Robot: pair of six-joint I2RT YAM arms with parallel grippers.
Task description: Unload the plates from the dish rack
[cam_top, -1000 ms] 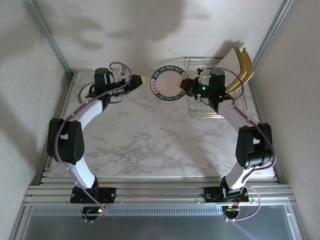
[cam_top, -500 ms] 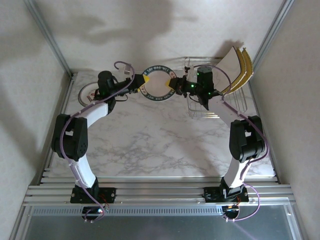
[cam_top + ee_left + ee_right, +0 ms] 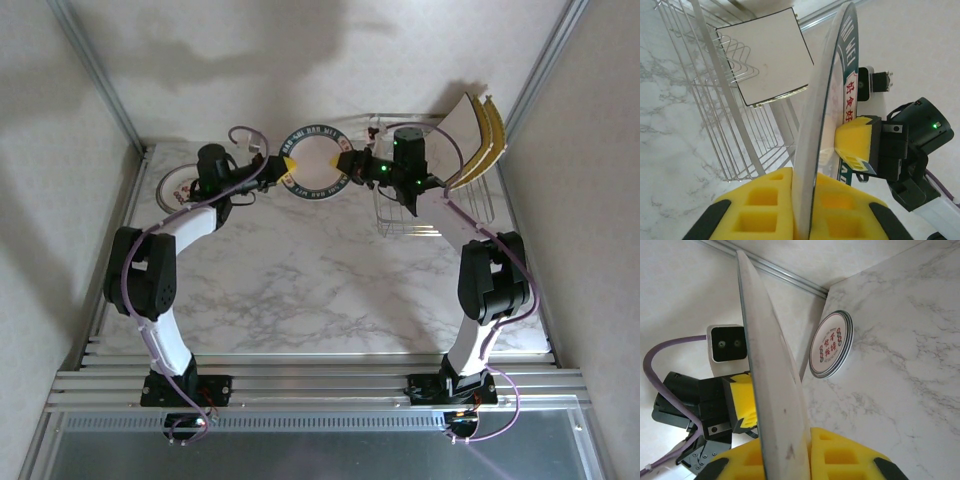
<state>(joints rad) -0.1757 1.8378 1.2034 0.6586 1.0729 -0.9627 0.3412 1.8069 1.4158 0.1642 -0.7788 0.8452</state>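
1. Since 1 s ago, the round plate [image 3: 318, 160] has shifted only a little to the left, still at upper centre of the top view. The left hand [image 3: 289, 166] swung in from the left to meet it, and its jaws went from wide to clamped on the plate's left rim.
2. The right hand [image 3: 347, 162] is closed on the opposite rim, same grip as before. So both hands pinch one plate, up in the air, clear of the surface [image 3: 300, 270].
3. In both wrist views the plate runs edge-on between yellow pads, w/ the other hand's pad on the far rim.
4. Why two grips: prob. a hand-over. The rack sits at right of frame and the drop spot at left, so each arm covers its own side.
5. Drop spot looks like the stack of round plates [image 3: 178, 186], lying flat at left behind the left arm.
6. The rack isn't empty: square plates [image 3: 475, 130], white and yellow, lean in it at upper right. Task approx. part done.
7. Next, I'd say the right hand lets go only once the left grip is firm. A thin rim pinch could let the plate pivot or slip.
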